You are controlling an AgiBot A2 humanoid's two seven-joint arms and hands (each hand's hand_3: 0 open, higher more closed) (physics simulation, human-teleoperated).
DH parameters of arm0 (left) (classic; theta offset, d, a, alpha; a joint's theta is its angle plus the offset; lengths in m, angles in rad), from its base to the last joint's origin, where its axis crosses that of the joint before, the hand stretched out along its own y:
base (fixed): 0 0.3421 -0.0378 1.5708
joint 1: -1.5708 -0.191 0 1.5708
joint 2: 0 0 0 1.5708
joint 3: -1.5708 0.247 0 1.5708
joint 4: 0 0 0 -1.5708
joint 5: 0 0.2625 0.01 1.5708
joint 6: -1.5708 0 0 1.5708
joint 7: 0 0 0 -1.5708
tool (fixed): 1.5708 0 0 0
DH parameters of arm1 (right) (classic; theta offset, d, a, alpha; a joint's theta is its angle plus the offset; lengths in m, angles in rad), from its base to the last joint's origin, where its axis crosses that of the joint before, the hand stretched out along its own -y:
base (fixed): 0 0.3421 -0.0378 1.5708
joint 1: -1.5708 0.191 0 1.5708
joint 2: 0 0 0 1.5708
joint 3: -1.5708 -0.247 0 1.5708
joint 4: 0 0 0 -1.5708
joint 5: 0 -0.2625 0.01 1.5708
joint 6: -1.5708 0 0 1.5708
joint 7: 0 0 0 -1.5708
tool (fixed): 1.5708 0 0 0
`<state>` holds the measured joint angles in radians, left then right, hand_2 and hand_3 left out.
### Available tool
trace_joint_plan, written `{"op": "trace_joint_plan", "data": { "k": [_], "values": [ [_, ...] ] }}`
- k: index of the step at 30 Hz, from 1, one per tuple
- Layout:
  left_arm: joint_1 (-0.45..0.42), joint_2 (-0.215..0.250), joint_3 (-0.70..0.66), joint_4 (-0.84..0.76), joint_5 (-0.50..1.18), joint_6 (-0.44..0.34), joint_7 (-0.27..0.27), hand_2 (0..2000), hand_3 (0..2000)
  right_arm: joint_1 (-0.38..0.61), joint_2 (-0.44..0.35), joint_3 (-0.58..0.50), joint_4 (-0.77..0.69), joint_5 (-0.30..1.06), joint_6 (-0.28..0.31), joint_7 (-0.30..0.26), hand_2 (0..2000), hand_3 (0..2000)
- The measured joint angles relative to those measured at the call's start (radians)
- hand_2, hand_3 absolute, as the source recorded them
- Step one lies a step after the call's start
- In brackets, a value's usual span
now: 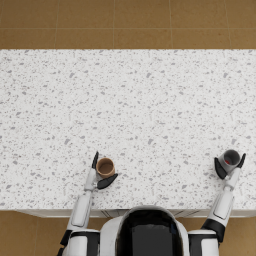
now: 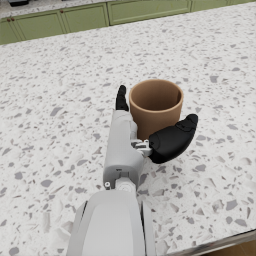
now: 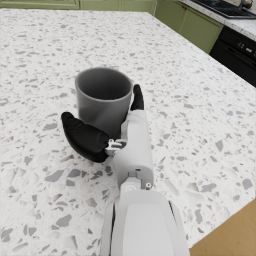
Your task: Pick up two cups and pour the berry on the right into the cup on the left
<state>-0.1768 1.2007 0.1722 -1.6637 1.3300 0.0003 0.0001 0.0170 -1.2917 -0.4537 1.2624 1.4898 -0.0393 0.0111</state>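
Observation:
A brown cup (image 1: 105, 167) (image 2: 155, 106) stands upright on the speckled white counter (image 1: 140, 110) at the near left. My left hand (image 1: 100, 176) (image 2: 145, 142) brackets it, straight fingers on one side and thumb on the other, without a closed grip. At the near right stands a grey cup (image 1: 230, 158) (image 3: 103, 97) with a small red berry (image 1: 228, 162) showing inside in the head view. My right hand (image 1: 227, 170) (image 3: 112, 137) flanks that cup the same way, fingers spread. The right wrist view does not show the berry.
The counter's front edge (image 1: 45, 212) runs just behind both wrists. Green cabinets (image 2: 75, 17) and a dark stove (image 3: 240, 47) lie beyond the counter. Brown floor (image 1: 125, 25) lies past the counter's far edge.

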Motion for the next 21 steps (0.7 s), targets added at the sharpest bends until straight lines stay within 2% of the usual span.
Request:
{"op": "trace_joint_plan", "data": {
  "k": [4, 5, 6, 7, 8, 9, 11, 12, 19, 21],
  "values": [
    [-0.002, 0.008, -0.001, -0.004, 0.000, 0.000, 0.000, 0, 0, 0.032, 0.013, 0.019, -0.027, 0.000, 0.001, 0.001, 0, 0],
    [0.000, 0.010, -0.002, -0.003, 0.000, 0.000, 0.000, 1361, 327, 0.033, 0.014, 0.022, -0.027, 0.000, 0.001, 0.000, 0, 0],
    [0.001, 0.013, -0.004, -0.002, 0.000, -0.005, 0.000, 2000, 653, 0.031, 0.014, 0.023, -0.024, 0.001, -0.005, 0.000, 1361, 327],
    [0.001, 0.015, -0.006, -0.004, 0.000, -0.018, 0.001, 2000, 980, 0.025, 0.014, 0.019, -0.017, 0.001, 0.021, 0.000, 2000, 653],
    [0.000, 0.016, -0.007, -0.011, 0.000, -0.029, 0.001, 2000, 1280, 0.021, 0.014, 0.017, -0.010, 0.002, 0.041, -0.003, 2000, 980],
    [0.000, 0.019, -0.008, -0.019, 0.000, -0.028, -0.001, 2000, 1280, 0.022, 0.018, 0.020, -0.016, 0.002, 0.048, -0.002, 2000, 1280],
    [0.008, 0.027, -0.006, -0.037, 0.000, -0.031, -0.002, 2000, 1280, 0.005, 0.018, 0.036, 0.013, 0.002, 0.048, -0.007, 2000, 1280],
    [0.015, 0.033, -0.002, -0.056, 0.000, -0.032, -0.002, 2000, 1280, -0.015, 0.009, 0.052, 0.053, 0.001, 0.066, -0.010, 2000, 1280],
    [0.118, 0.106, 0.058, -0.108, 0.000, -0.046, -0.002, 2000, 1280, -0.052, -0.017, 0.199, 0.429, -0.001, 0.111, -0.006, 2000, 1280],
    [0.142, 0.126, 0.081, -0.106, 0.062, -0.049, -0.002, 2000, 1280, -0.040, -0.014, 0.245, 0.498, 0.062, 0.116, -0.006, 2000, 1280]
  ]
}}
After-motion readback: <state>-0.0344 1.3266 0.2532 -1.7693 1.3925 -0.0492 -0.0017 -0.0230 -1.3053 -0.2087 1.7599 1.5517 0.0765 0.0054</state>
